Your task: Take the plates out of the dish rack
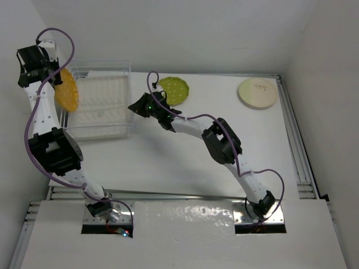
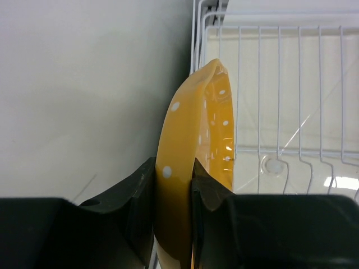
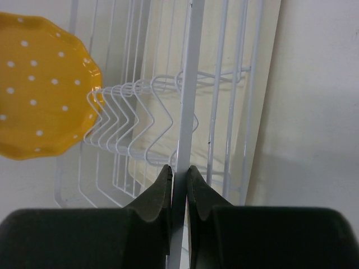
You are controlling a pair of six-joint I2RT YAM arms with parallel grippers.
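Note:
My left gripper [image 1: 55, 78] [image 2: 174, 168] is shut on the rim of the orange-yellow dotted plate [image 1: 67, 91] [image 2: 190, 123], which is held up in the air over the left end of the dish rack [image 1: 120, 72] [image 2: 279, 84]. At the rack's right side, my right gripper [image 1: 138, 106] [image 3: 179, 171] is shut on the white wire rim [image 3: 193, 84]. The right wrist view shows the orange plate [image 3: 39, 89] beyond the rack's empty wire slots. The lime green plate [image 1: 175, 89] and the plain cream plate [image 1: 257, 92] lie flat on the table.
White walls close in behind and to the left of the rack. A metal rail [image 1: 297, 140] runs along the table's right edge. The green plate lies just behind my right wrist.

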